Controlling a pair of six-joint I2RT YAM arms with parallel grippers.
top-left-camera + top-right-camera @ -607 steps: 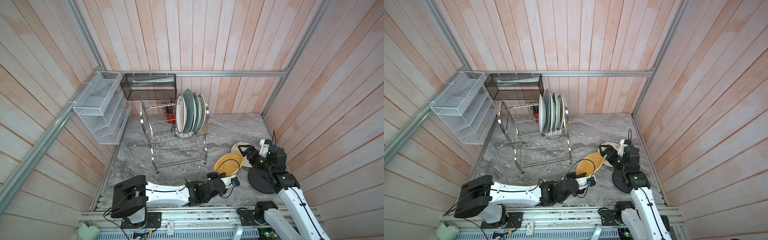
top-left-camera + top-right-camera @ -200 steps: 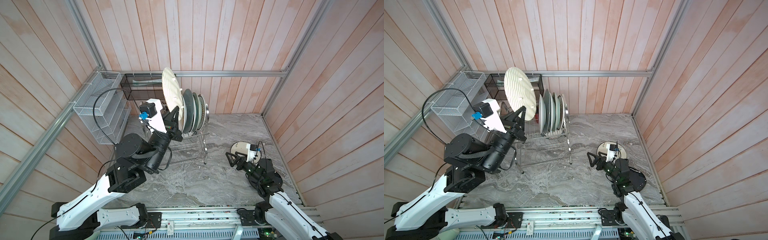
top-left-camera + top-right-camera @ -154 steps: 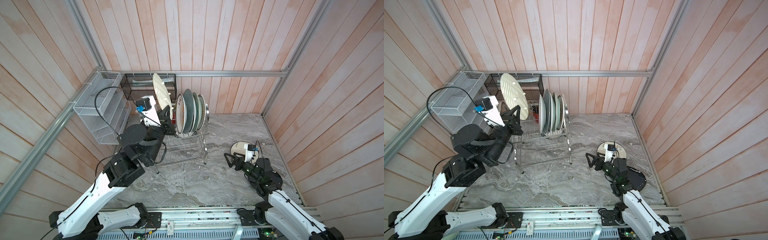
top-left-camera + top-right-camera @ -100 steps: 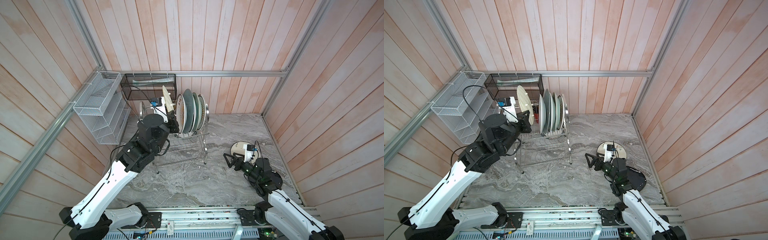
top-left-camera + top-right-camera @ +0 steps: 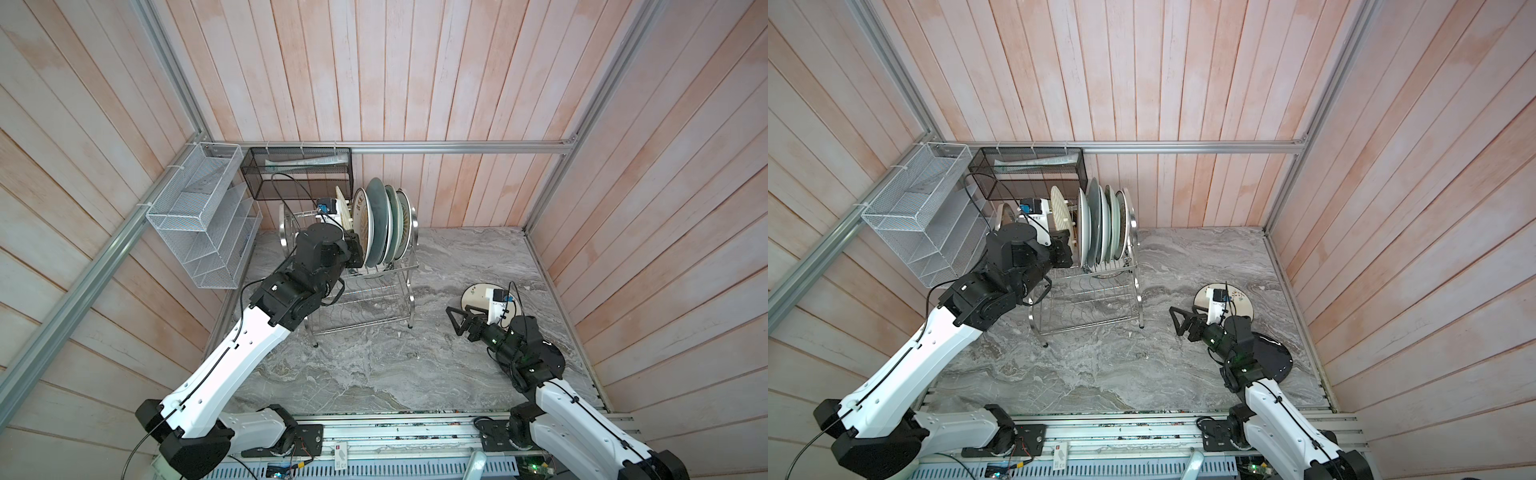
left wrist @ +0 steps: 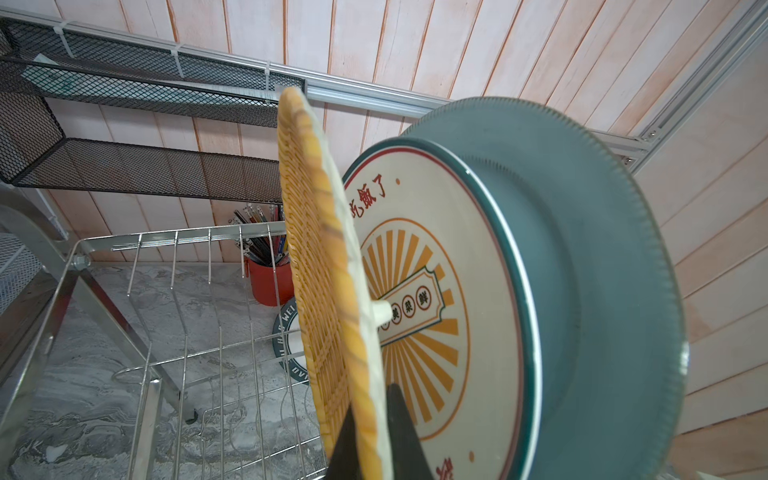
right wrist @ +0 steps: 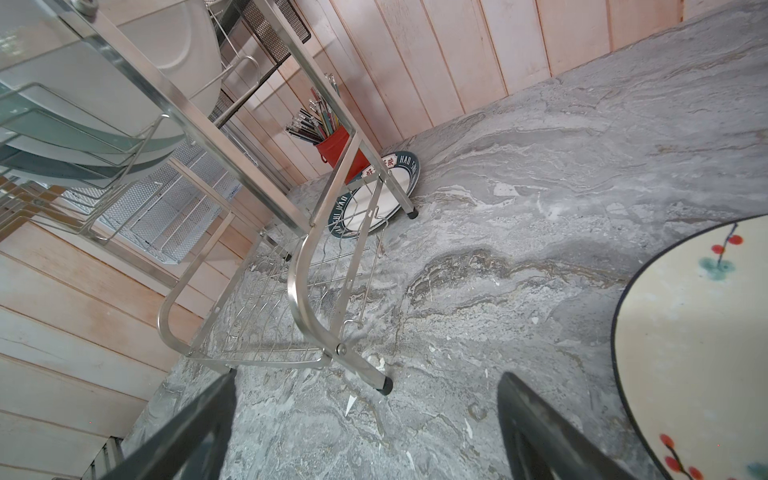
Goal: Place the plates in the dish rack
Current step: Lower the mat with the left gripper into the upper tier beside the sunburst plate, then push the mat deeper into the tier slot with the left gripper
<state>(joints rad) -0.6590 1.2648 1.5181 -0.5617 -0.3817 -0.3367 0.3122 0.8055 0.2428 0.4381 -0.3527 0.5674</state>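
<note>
My left gripper (image 6: 371,399) is shut on the rim of the yellow woven disc (image 6: 322,286). It holds the disc upright over the dish rack's (image 5: 376,301) upper tier, close beside the white sunburst plate (image 6: 436,291). Behind that plate stands a blue-grey plate (image 6: 602,249), with more plates after it (image 5: 401,220). The right gripper (image 7: 368,376) hovers open and empty low over the marble, by the rack's foot. A cream floral plate (image 5: 1241,305) and a black plate (image 5: 1273,359) lie flat beside it. A green-rimmed plate (image 7: 376,193) lies on the marble behind the rack.
A red cup of chopsticks (image 6: 270,284) stands behind the rack by the back wall. A black mesh basket (image 5: 297,174) hangs on the back wall. A white mesh organiser (image 5: 203,226) hangs on the left wall. Bare marble lies between the rack and the front rail.
The left arm has carried the woven disc up from the marble and lowered it edge-on into the rack beside the sunburst plate. The right gripper stays open and has moved a little left and down, turning as it went.
</note>
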